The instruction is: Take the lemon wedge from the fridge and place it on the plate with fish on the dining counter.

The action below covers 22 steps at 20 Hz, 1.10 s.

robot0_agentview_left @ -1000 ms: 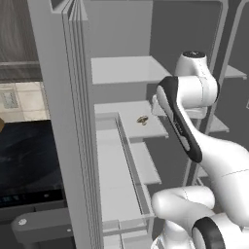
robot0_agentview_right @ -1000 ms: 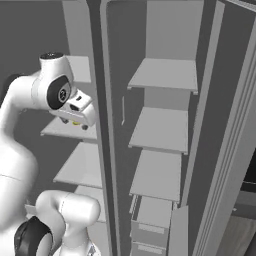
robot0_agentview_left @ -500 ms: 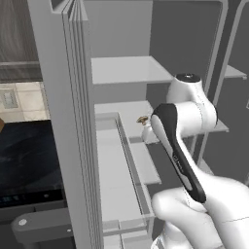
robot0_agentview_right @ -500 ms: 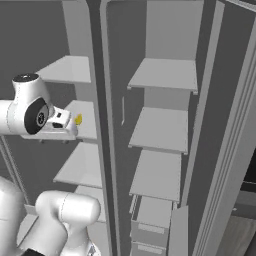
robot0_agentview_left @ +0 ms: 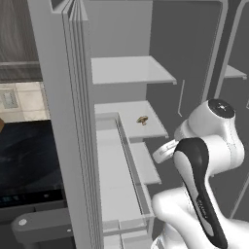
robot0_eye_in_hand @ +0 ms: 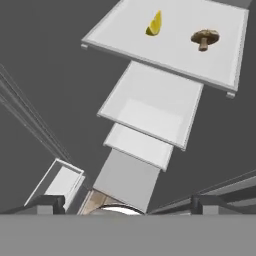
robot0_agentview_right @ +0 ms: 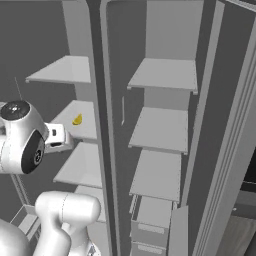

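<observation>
Arm bent low before the open fridge (robot0_agentview_right: 165, 75), jaws spread wide, empty, below the lemon wedge (robot0_eye_in_hand: 155, 24)

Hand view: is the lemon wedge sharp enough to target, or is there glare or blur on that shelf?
Hand view: lemon wedge crisp, beside a brown mushroom on an evenly lit white shelf, no glare. Right base view: wedge small but clear. Left base view: mushroom tiny, slightly soft.
</observation>
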### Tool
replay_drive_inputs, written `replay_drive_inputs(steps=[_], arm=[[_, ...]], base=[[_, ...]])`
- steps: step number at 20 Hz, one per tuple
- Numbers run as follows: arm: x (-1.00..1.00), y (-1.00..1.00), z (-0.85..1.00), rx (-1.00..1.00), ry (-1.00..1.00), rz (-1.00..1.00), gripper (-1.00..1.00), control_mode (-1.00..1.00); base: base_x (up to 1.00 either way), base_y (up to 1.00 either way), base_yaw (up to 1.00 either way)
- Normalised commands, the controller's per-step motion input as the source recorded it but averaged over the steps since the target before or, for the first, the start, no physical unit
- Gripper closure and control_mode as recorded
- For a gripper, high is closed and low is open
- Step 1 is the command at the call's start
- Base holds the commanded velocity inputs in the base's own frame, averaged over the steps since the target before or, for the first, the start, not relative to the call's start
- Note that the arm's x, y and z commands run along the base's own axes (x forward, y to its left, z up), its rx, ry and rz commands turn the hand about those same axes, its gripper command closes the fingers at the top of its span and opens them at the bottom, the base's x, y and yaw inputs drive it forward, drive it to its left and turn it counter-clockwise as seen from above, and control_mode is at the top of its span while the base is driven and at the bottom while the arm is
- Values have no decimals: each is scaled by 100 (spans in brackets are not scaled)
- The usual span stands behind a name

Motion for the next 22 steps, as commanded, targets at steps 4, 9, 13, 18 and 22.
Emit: replay_drive_inputs(steps=[4,9,13,18,22], arm=[[0,0,36,0,-10,1,-100,-100],[-2,0,10,0,-8,0,-100,-100],[-11,0,20,0,-16,0,-100,-100],[-7,0,15,0,-13,2,-100,-100],[0,0,0,0,-1,2,-100,-100]], base=[[0,0,0],[0,0,0],[0,0,0],[0,0,0],[0,0,0]])
